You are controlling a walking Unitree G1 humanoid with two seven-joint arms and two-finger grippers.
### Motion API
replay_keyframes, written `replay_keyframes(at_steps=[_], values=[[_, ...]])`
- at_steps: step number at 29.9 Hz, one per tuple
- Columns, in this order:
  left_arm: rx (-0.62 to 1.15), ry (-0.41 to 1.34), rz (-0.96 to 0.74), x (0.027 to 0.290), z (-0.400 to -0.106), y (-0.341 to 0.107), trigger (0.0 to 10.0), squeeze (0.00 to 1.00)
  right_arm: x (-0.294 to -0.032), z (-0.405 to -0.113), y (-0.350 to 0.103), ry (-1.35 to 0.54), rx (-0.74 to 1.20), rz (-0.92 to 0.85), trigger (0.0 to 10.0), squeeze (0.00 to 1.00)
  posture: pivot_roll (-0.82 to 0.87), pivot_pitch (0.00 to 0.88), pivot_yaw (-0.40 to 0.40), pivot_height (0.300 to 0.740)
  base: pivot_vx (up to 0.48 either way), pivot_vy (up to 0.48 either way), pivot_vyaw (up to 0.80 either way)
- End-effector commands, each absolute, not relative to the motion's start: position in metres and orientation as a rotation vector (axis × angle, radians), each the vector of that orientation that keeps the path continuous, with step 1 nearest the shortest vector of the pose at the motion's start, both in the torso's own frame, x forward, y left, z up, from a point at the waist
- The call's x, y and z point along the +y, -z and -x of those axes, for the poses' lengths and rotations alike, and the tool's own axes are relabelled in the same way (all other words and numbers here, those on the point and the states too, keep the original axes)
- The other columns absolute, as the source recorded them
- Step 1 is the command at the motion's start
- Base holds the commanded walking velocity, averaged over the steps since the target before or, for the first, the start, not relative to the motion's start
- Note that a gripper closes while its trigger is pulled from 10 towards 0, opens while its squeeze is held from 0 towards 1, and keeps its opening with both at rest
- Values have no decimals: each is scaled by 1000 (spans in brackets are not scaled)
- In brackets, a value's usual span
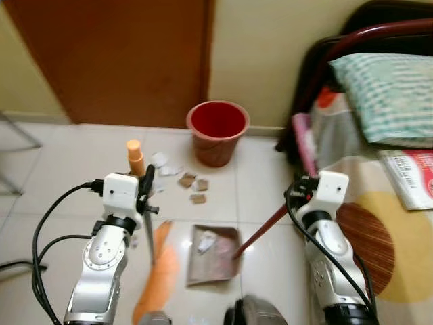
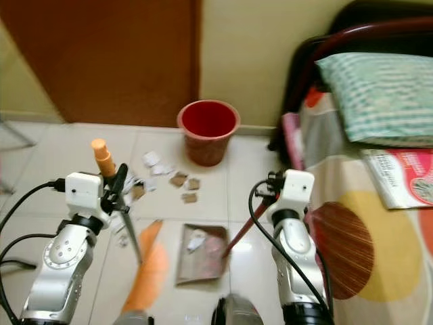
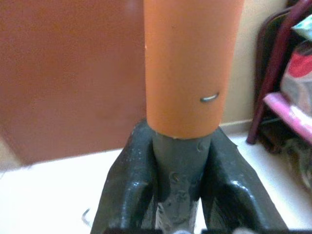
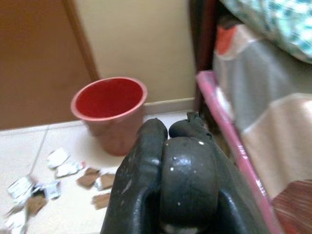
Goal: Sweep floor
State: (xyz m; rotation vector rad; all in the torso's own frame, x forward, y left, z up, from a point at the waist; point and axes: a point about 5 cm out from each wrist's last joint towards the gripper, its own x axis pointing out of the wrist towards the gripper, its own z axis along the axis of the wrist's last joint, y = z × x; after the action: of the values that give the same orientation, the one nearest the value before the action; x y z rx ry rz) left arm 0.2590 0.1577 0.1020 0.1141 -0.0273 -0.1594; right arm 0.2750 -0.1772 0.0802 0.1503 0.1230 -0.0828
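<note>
Left gripper (image 1: 146, 193): fingers clamped on the broom (image 1: 157, 271) handle, orange bristles down on the tiles beside the dustpan
Right gripper (image 2: 270, 186): closed round the dustpan handle (image 1: 260, 231)
Dustpan (image 1: 215, 256): flat on the floor, a few scraps already inside
Left to do: paper scraps (image 1: 181, 177) scattered before the red bin (image 1: 217, 132); task looks partway through, dustpan not yet emptied

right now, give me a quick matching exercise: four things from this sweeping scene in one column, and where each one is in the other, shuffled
Things:
1. red bucket
2. dustpan
3. broom handle
4. scraps of paper and card

Places:
A. clamped in the left pincer
B. loose on the floor tiles in front of the bucket
C. against the wall beside the brown door
D. flat on the tiles between the two arms, a few scraps in it

Pairs: 1-C, 2-D, 3-A, 4-B
</note>
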Motion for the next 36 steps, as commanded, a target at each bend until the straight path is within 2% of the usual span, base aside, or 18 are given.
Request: replay_keyframes(at_steps=[1, 18, 36], values=[[-54, 178, -114, 156, -259, -108, 10000, 0, -177, -280, -94, 88, 67, -146, 10000, 0, -29, 138, -47, 740, 398, 0, 0], [-70, 176, -120, 158, -267, -115, 10000, 0, -172, -285, -96, 84, 57, -145, 10000, 0, -27, 148, -29, 740, 393, 200, 0], [-108, 174, -100, 154, -272, -127, 10000, 0, -169, -288, -92, 71, 73, -140, 10000, 0, -21, 154, -28, 740, 0, 0, 0]])
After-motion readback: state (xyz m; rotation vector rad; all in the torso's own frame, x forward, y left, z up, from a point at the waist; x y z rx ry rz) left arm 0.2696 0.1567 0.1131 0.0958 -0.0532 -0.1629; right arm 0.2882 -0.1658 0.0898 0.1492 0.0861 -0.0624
